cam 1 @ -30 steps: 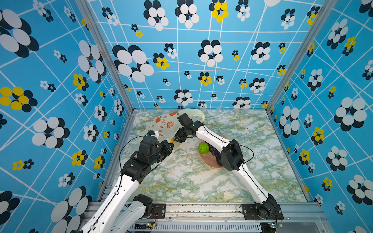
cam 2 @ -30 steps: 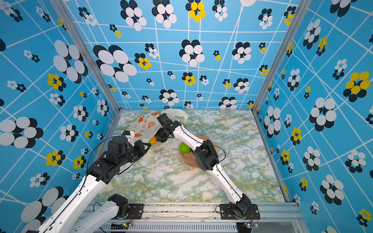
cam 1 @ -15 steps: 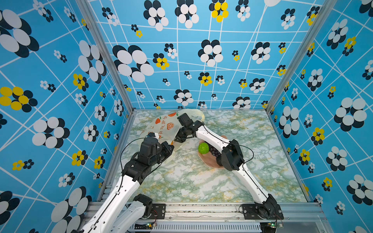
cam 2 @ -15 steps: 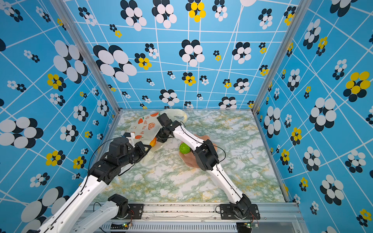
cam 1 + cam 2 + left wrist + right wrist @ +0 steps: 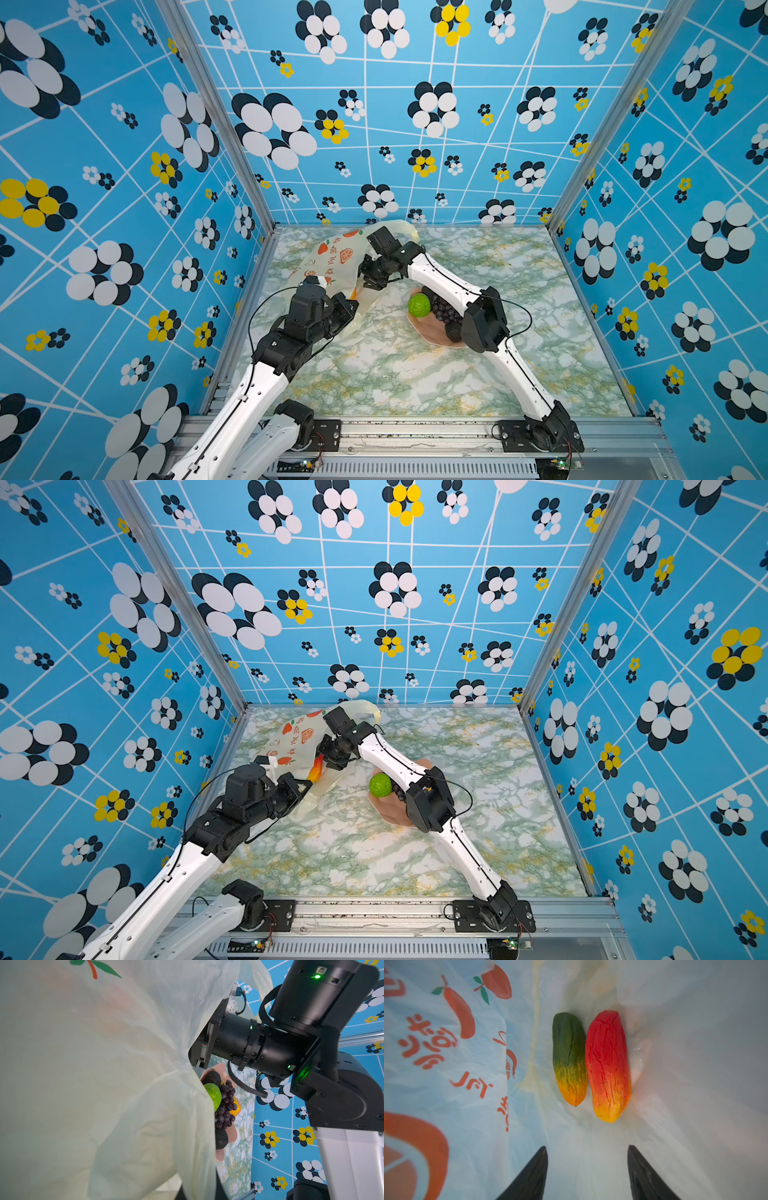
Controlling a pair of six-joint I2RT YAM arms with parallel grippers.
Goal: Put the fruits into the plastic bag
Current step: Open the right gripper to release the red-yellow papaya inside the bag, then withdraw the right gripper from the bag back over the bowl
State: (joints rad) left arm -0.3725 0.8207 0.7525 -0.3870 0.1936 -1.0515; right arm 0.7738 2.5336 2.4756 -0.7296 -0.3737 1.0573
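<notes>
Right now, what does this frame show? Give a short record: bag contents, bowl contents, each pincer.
In plastic bag: green-orange mango, red-yellow fruit, side by side
In pink bowl: lime, grape bunch, two dark bumpy ovals, yellow piece
Left pincer: shut on the bag's edge
Right pincer: open, empty, inside the bag

Robot test cell, lab-style: aluminium frame [image 5: 216, 116], flower-print wall panels [image 5: 374, 124], marbled tabletop [image 5: 395, 374], arms [image 5: 521, 374] bolted to rail [image 5: 415, 432].
</notes>
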